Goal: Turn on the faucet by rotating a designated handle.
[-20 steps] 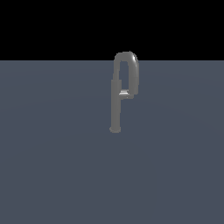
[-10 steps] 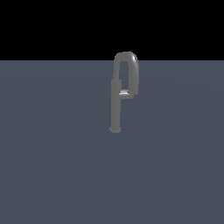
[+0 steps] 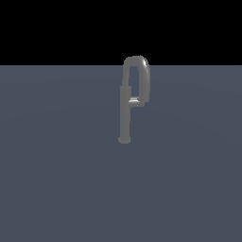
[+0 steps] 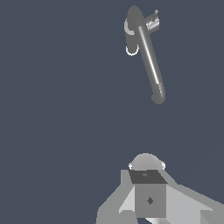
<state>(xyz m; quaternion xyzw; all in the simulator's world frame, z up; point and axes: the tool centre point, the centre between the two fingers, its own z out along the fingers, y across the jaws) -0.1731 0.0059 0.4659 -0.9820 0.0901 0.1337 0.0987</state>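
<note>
The faucet (image 3: 125, 118) is a thin grey post with a round foot, and its arched spout curves over and down on the exterior view's right. The handle (image 3: 134, 101) is a short grey bar sticking out from the post at mid-height, under the arch. The wrist view looks down on the faucet (image 4: 148, 57) from above, with the handle (image 4: 152, 21) as a small stub beside the post's top. My gripper (image 4: 150, 201) appears only in the wrist view, well apart from the faucet. Its fingers form one block with no gap and hold nothing.
A flat blue-grey floor (image 3: 56, 179) stretches around the faucet, with black background above it. Pale grey arm parts (image 4: 183, 205) sit behind the gripper in the wrist view.
</note>
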